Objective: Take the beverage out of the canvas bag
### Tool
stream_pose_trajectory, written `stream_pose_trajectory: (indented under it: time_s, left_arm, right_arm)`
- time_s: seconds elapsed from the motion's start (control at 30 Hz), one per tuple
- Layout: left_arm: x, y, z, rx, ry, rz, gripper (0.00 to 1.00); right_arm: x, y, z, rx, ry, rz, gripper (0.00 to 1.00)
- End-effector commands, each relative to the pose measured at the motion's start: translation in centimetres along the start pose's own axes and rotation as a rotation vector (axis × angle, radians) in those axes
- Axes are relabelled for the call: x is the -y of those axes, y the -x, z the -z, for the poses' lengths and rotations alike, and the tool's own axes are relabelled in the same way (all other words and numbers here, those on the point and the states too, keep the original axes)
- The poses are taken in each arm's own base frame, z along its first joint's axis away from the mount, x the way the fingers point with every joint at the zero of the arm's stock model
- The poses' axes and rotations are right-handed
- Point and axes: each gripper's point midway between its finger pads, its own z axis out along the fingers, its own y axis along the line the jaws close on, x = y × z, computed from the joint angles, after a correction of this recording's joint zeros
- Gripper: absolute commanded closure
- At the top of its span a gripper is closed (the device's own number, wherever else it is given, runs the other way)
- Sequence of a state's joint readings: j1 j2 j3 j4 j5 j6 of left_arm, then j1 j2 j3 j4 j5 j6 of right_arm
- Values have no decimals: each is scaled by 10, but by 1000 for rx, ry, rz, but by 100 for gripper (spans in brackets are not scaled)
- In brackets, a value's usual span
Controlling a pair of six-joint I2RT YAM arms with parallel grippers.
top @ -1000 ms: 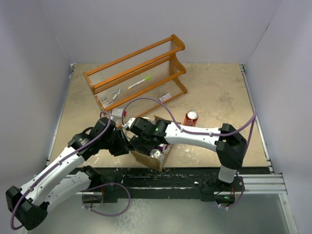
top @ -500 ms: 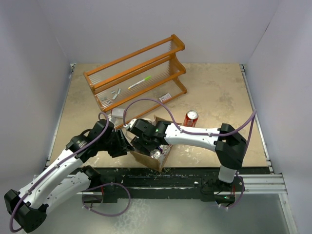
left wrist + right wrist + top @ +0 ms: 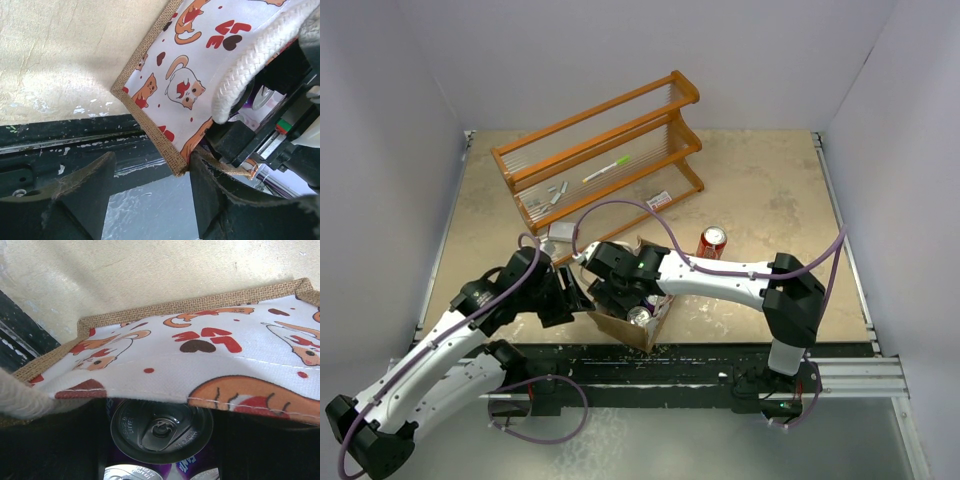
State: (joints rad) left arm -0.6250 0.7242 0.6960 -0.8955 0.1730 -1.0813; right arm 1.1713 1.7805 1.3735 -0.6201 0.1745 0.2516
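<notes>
The canvas bag (image 3: 620,326) stands at the table's near edge, with cat-printed panels (image 3: 175,75) and a white rope handle (image 3: 250,65). My right gripper (image 3: 623,292) is down inside it. In the right wrist view the right gripper (image 3: 162,432) has its dark fingers (image 3: 55,440) against both sides of a purple can (image 3: 161,429) under the folded panel (image 3: 210,360). Other can tops (image 3: 132,472) lie beside it, and one can top (image 3: 639,315) shows from above. My left gripper (image 3: 152,167) is open, and the bag's burlap corner (image 3: 175,165) touches its right finger.
A red can (image 3: 711,242) stands on the table just right of the bag. An orange wooden rack (image 3: 600,160) with a pen and small items stands at the back. The black base rail (image 3: 720,352) runs along the near edge.
My right gripper has stayed at the same depth in the bag. My left arm has drawn back slightly to the left. The bag has stayed put.
</notes>
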Motion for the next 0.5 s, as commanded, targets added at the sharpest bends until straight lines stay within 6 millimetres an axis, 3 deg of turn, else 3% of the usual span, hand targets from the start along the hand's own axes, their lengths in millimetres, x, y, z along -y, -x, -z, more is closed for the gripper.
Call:
stream_pose_trajectory:
  time_s: [0.0,0.47]
  left_arm:
    - [2,0,15,12,3,-1,36]
    - [3,-1,20,14,-6,-10,34]
  right_arm:
    - [2,22,26,70,-15,-41,59]
    - [-6,36,49,125,39,-119,77]
